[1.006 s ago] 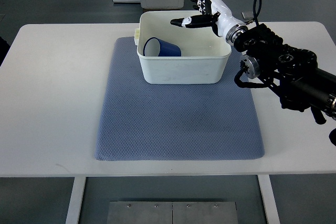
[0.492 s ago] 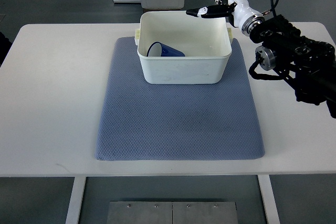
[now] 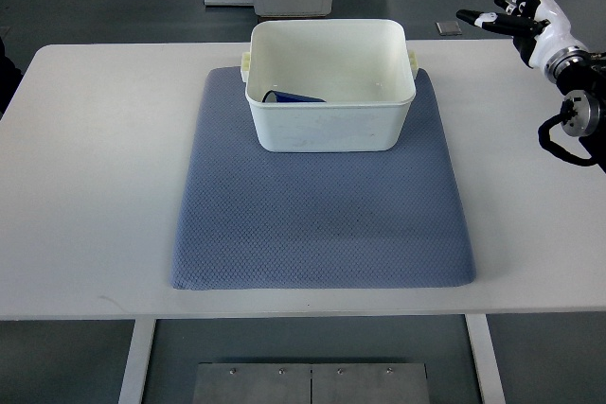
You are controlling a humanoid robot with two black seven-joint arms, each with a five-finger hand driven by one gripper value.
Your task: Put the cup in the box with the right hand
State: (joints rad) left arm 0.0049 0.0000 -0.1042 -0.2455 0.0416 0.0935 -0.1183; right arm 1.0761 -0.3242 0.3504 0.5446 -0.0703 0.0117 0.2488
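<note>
My right hand (image 3: 524, 16) has its fingers (image 3: 473, 17) spread apart and holding nothing, up by the far right corner of the counter (image 3: 85, 158), well clear of the box (image 3: 330, 87). The cup (image 3: 294, 97) lies tipped inside the box, near its front wall. It looks light and stiff, probably smooth plastic; I'd take it round the body. The mat (image 3: 322, 224) in front is open room; the box walls are the only edges to mind

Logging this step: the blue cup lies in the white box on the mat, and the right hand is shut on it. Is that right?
Not quite. The top view shows the right hand open and holding nothing, off by the table's far right corner, well clear of the box. The rest holds: the cup lies in the box on the mat.
</note>
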